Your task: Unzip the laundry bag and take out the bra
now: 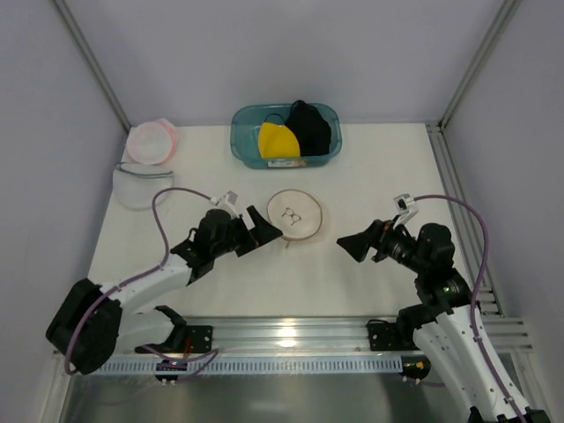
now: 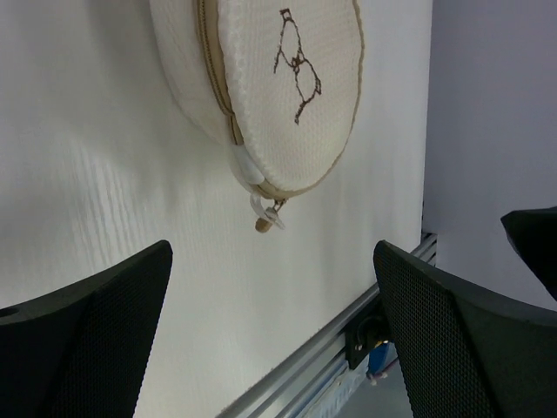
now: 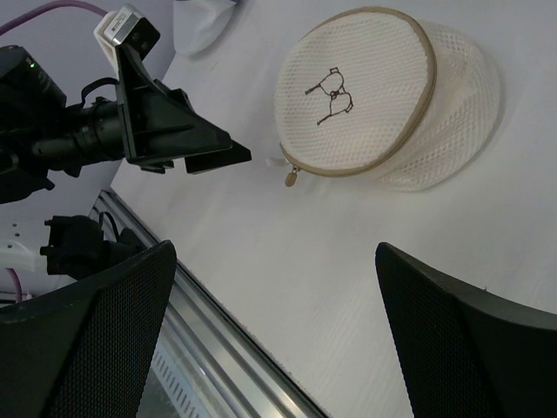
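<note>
Top external view: the laundry bag (image 1: pixel 296 215), a round, flattish pouch of cream mesh edged by a tan zipper rim and marked with a small dark line drawing, is seen lying zipped on the white desk (image 1: pixel 352 167). Its pale zipper pull (image 2: pixel 265 213) is turned toward the left gripper (image 1: pixel 261 232), whose black textured fingers (image 2: pixel 96 335) are spread wide and empty just beside the bag. The right gripper (image 1: pixel 357 244) is held well apart, likewise wide open and empty.
</note>
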You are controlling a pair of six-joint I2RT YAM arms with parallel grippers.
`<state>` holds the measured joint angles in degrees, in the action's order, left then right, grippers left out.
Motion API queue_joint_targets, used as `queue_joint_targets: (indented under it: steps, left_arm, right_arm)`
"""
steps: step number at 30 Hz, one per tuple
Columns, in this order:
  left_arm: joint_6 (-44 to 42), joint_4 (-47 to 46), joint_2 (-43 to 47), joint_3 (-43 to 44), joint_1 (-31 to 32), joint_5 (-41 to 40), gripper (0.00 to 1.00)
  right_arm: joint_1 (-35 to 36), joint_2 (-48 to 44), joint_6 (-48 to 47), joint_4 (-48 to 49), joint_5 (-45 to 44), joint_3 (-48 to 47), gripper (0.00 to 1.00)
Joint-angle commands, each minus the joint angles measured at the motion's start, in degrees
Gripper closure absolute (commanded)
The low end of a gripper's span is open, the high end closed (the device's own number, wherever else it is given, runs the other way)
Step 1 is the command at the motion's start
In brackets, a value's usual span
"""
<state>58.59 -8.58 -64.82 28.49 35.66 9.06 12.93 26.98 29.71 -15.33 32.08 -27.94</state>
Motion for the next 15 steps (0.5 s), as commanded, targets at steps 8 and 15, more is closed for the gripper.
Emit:
queue_joint_targets:
  steps: [8,15]
  left_arm:
    - [3.73,-20.16,-20.86,7.36,0.02,-2.37,0.04]
    - [2.06,-22.45,-23.95,8.42,0.02,-8.62,0.2]
  right_arm:
    - [4.03,2.63,2.1,6.63,0.01,4.12,0.01]
    - [7.63,3.95,2.28,7.77,-1.66,4.92,0.01]
